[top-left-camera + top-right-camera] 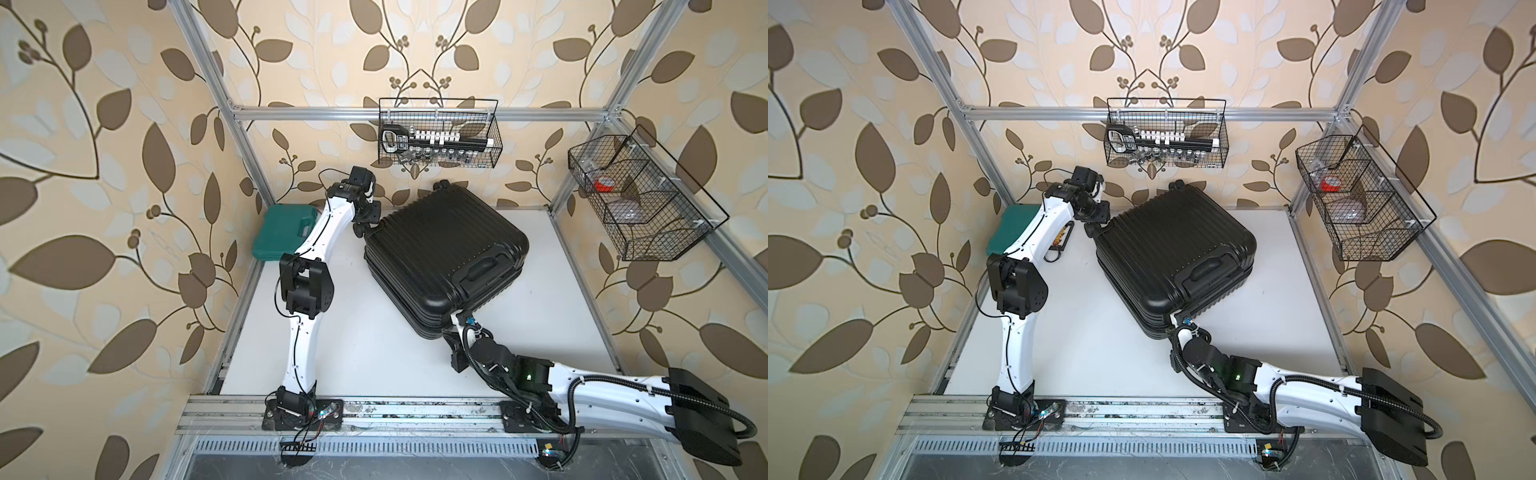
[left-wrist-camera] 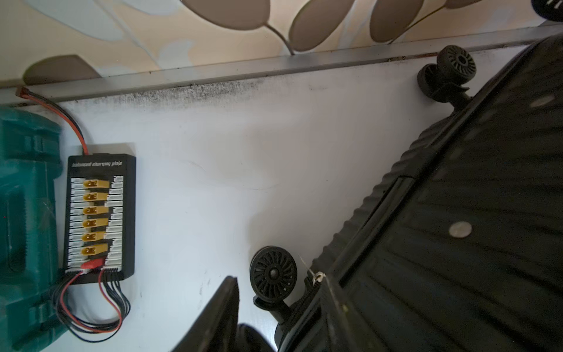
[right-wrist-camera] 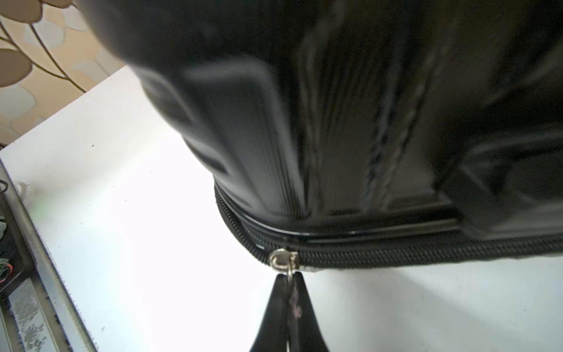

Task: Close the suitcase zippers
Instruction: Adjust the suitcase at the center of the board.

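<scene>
The left jaws stand at the suitcase's (image 1: 444,249) wheeled corner, one finger (image 2: 219,311) just beside a wheel (image 2: 273,274); whether they grasp anything I cannot tell. The suitcase lies on the tabletop (image 1: 353,353) between both jaws. The right jaws clench the zipper pull (image 3: 288,274) at its opposite corner.

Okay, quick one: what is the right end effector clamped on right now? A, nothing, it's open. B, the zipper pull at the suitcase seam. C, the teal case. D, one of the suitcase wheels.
B: the right wrist view shows the right end effector closed on the zipper pull, which hangs from the silver slider on the suitcase seam.
</scene>
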`<state>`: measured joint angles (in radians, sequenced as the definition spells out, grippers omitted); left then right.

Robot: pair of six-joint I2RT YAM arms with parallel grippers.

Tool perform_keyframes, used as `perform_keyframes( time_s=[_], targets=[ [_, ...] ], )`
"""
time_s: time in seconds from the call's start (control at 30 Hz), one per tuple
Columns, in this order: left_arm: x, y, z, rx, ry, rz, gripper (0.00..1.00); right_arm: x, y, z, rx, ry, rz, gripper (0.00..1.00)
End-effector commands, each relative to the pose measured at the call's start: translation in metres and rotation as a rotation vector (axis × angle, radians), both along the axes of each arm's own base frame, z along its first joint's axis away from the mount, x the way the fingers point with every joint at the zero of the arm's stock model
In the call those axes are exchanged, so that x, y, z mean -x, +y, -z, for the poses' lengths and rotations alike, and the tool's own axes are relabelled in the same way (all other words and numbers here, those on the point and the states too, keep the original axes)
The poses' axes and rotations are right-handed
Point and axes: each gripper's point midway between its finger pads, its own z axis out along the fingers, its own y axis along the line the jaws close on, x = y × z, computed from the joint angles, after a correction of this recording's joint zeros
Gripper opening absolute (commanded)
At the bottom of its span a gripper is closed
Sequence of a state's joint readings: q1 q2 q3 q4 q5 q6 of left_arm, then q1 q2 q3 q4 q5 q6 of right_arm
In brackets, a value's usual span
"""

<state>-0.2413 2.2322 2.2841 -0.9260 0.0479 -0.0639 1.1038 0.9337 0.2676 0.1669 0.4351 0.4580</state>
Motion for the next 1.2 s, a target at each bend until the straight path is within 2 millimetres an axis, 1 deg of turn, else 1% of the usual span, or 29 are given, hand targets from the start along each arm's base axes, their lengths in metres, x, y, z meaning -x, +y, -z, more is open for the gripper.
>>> perform_keyframes(
  time_s=[0.0, 0.07, 0.13, 0.2, 0.23, 0.37, 0.43, 0.47, 0.5, 0.57, 0.6, 0.7, 0.77, 0.8, 0.87, 0.9, 0.93, 0.97, 1.0, 1.07, 1.13, 1.17],
  targets=[
    [0.028, -0.003, -0.004, 0.02, 0.073, 0.048, 0.4, -0.018, -0.009, -0.005, 0.028, -0.008, 0.053, 0.0],
    [0.045, 0.004, 0.005, -0.007, 0.132, 0.04, 0.38, -0.026, -0.011, -0.007, 0.018, 0.006, 0.05, 0.0],
    [0.062, 0.013, 0.01, -0.04, 0.177, 0.021, 0.35, -0.033, -0.015, -0.01, 0.008, 0.013, 0.051, 0.0],
    [0.078, 0.018, 0.013, -0.052, 0.206, 0.017, 0.33, -0.041, -0.02, -0.013, 0.004, 0.012, 0.055, 0.0],
    [0.089, 0.021, 0.018, -0.061, 0.228, 0.015, 0.33, -0.045, -0.022, -0.015, 0.003, 0.011, 0.056, 0.0],
    [0.12, 0.032, 0.016, -0.072, 0.241, -0.002, 0.32, -0.06, -0.033, -0.021, 0.004, 0.012, 0.072, 0.0],
    [0.133, 0.033, 0.014, -0.055, 0.238, -0.005, 0.33, -0.068, -0.038, -0.023, 0.002, 0.009, 0.083, 0.0],
    [0.14, 0.032, 0.013, -0.04, 0.234, -0.002, 0.35, -0.068, -0.037, -0.024, 0.0, 0.01, 0.072, 0.0],
    [0.145, 0.032, 0.012, -0.028, 0.228, 0.001, 0.37, -0.073, -0.042, -0.024, 0.0, 0.009, 0.087, 0.0],
    [0.154, 0.033, 0.007, -0.019, 0.217, 0.005, 0.41, -0.078, -0.044, -0.024, 0.001, 0.005, 0.09, 0.0],
    [0.157, 0.033, 0.003, -0.018, 0.21, 0.006, 0.46, -0.079, -0.044, -0.023, 0.002, 0.006, 0.09, 0.0],
    [0.16, 0.045, -0.019, -0.061, 0.136, -0.01, 0.64, -0.081, -0.046, -0.02, 0.008, 0.014, 0.09, 0.0],
    [0.159, 0.048, -0.043, -0.079, 0.045, 0.007, 0.76, -0.081, -0.046, -0.018, 0.009, 0.016, 0.087, 0.0],
    [0.16, 0.045, -0.053, -0.07, 0.003, 0.036, 0.8, -0.081, -0.046, -0.018, 0.007, 0.016, 0.087, 0.0],
    [0.164, 0.026, -0.077, -0.041, -0.123, 0.158, 0.82, -0.08, -0.047, -0.017, 0.008, 0.016, 0.087, 0.0],
    [0.169, 0.013, -0.085, -0.03, -0.181, 0.241, 0.82, -0.08, -0.047, -0.017, 0.006, 0.016, 0.087, 0.0],
    [0.178, -0.003, -0.095, -0.034, -0.265, 0.347, 0.81, -0.079, -0.048, -0.016, 0.006, 0.016, 0.087, 0.0],
    [0.185, -0.021, -0.101, -0.048, -0.346, 0.454, 0.81, -0.078, -0.048, -0.016, 0.003, 0.018, 0.085, 0.0],
    [0.195, -0.039, -0.102, -0.046, -0.395, 0.567, 0.81, -0.078, -0.048, -0.016, 0.001, 0.016, 0.086, 0.0],
    [0.227, -0.074, -0.099, -0.038, -0.47, 0.859, 0.81, -0.077, -0.049, -0.014, -0.001, 0.02, 0.085, 0.0],
    [0.248, -0.097, -0.093, -0.06, -0.518, 1.048, 0.82, -0.076, -0.05, -0.014, -0.005, 0.021, 0.085, 0.0],
    [0.253, -0.105, -0.091, -0.078, -0.544, 1.111, 0.84, -0.076, -0.049, -0.015, -0.006, 0.02, 0.083, 0.0]
  ],
)
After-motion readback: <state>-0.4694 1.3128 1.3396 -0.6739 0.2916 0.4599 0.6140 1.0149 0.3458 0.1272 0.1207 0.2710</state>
